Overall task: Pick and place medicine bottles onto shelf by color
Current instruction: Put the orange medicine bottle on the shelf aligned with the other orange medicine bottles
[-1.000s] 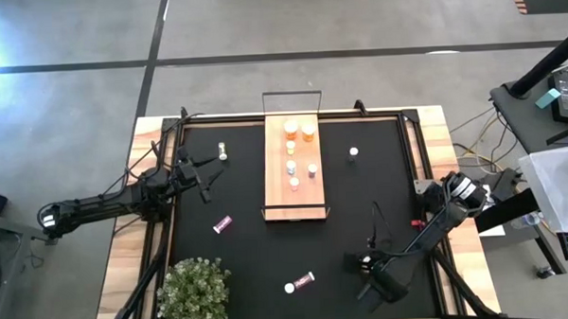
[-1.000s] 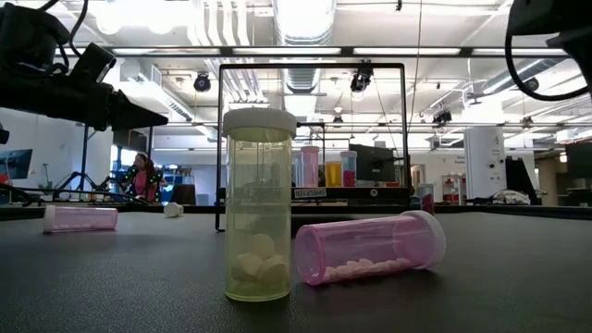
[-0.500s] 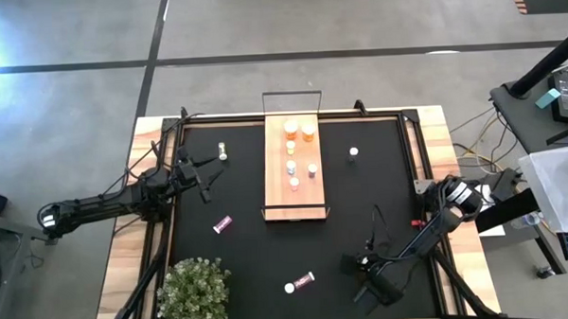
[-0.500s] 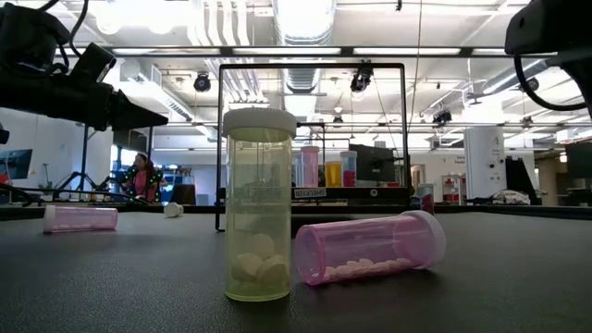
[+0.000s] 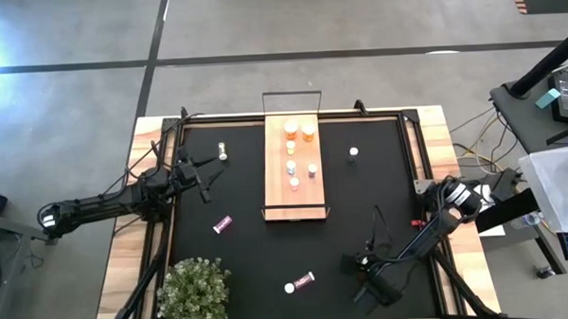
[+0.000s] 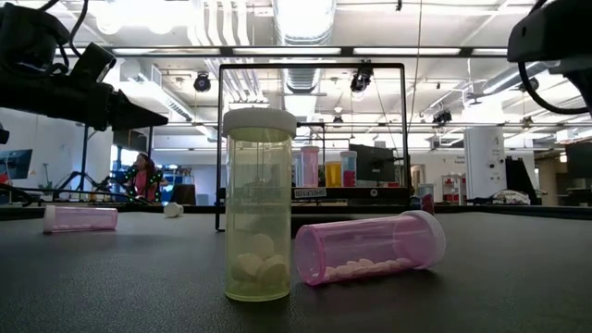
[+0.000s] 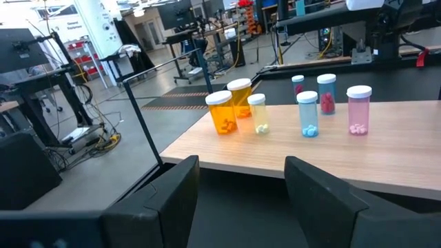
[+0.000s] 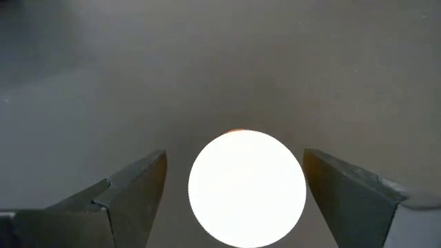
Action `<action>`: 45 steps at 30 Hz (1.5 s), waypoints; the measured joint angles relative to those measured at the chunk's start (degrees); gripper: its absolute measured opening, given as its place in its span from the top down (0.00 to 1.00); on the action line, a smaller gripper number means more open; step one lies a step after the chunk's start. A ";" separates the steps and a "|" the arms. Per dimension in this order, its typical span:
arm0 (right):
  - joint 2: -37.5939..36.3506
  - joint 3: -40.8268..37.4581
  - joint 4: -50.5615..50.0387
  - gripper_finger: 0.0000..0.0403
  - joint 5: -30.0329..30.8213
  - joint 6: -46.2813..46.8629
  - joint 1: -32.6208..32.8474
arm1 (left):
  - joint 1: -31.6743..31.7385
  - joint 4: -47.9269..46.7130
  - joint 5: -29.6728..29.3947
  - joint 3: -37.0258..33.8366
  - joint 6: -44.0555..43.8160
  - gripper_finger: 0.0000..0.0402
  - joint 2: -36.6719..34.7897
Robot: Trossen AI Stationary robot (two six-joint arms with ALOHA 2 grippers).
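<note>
While the right gripper point(image 8: 234, 200) hangs over the near right part of the black mat point(image 5: 249, 255), a white-capped bottle point(image 8: 247, 188) stands right between its two spread fingers point(image 8: 131, 196), not touched. The left gripper point(image 7: 241, 200) waits open, near the shelf point(image 5: 295, 169).

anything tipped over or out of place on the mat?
Yes. Two pink bottles lie on their sides on the mat, off the shelf: one left of it, one near the front edge beside an upright pale bottle. The bottles on the shelf stand upright.
</note>
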 joint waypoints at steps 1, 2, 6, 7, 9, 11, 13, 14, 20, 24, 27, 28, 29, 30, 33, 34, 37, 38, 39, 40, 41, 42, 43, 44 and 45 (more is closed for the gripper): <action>0.07 -0.04 0.06 0.19 -0.02 0.00 0.00 | 0.01 0.00 0.00 0.00 0.00 0.51 0.04; 0.09 -0.06 0.15 0.19 -0.02 0.00 0.00 | 0.02 0.00 0.00 0.00 0.00 0.51 0.04; 0.07 -0.14 0.47 0.19 -0.01 0.00 0.00 | 0.00 0.02 0.00 0.00 0.00 0.51 -0.03; 0.07 -0.15 0.59 0.19 -0.02 0.00 -0.01 | 0.02 0.02 0.00 0.00 -0.01 0.51 -0.05; 0.07 -0.15 0.61 0.19 0.00 0.29 -0.02 | 0.02 0.02 0.00 0.00 0.00 0.51 -0.01; 0.07 -0.26 0.64 0.19 0.00 1.09 0.00 | 0.01 0.00 0.00 0.00 -0.01 0.51 0.04; 0.07 -0.31 0.63 0.19 0.00 1.60 -0.02 | 0.00 0.01 0.00 0.00 0.01 0.51 0.04; 0.07 -0.31 0.60 0.19 0.00 1.60 -0.02 | 0.02 0.00 0.00 0.00 0.00 0.51 0.04; 0.07 -0.35 0.59 0.19 0.46 1.62 -0.02 | 0.01 0.02 0.00 0.00 0.01 0.51 0.03; 0.07 -0.35 0.74 0.19 0.46 1.53 -0.02 | 0.02 0.00 0.00 0.00 0.01 0.51 -0.01; 0.07 -0.35 1.09 0.19 0.95 -2.91 -0.02 | 0.00 0.00 0.00 0.00 0.01 0.51 0.04; 0.07 -0.35 1.55 0.18 1.46 -5.96 -0.02 | 0.01 0.00 0.00 0.00 0.01 0.51 0.04; 0.07 -0.31 1.97 0.18 1.55 -8.42 -0.02 | 0.01 0.01 0.00 0.00 0.00 0.51 0.04; 0.07 -0.17 1.94 0.18 1.56 -9.89 -0.02 | 0.02 0.00 0.00 0.00 0.00 0.51 0.04; 0.07 -0.09 1.44 0.16 1.60 -10.96 -0.02 | 0.00 0.01 0.00 0.00 0.01 0.51 0.00; 0.07 -0.11 1.20 0.15 1.60 -11.15 -0.02 | 0.00 0.02 0.00 0.00 -0.01 0.51 0.04; 0.07 -0.13 0.07 0.14 1.58 -9.71 -0.02 | 0.02 0.02 0.00 0.00 0.01 0.51 0.04; 0.07 -0.15 0.09 0.14 1.60 -8.55 -0.02 | 0.01 0.00 0.00 0.00 0.01 0.51 0.04; 0.07 -0.17 0.17 0.15 1.57 -8.00 -0.02 | 0.02 0.01 0.00 0.00 0.00 0.51 0.04; 0.07 -0.17 0.22 0.17 1.56 -7.54 -0.01 | 0.01 0.02 0.00 0.00 0.00 0.51 0.04; 0.07 -0.17 0.24 0.19 1.55 -7.55 0.08 | 0.02 0.00 0.00 0.00 0.01 0.51 0.04; 0.07 -0.17 0.41 0.21 1.55 -7.66 0.11 | 0.02 0.02 0.00 0.00 -0.01 0.51 0.04; 0.05 -0.17 0.59 0.24 1.54 -7.80 0.16 | 0.00 0.00 0.00 0.00 0.01 0.51 0.04; 0.05 -0.17 0.66 0.27 1.55 -8.07 0.22 | 0.02 0.02 0.00 0.00 0.01 0.51 0.04; 0.05 -0.17 0.68 0.30 1.53 -8.16 0.22 | 0.01 0.01 0.00 0.00 0.00 0.51 0.01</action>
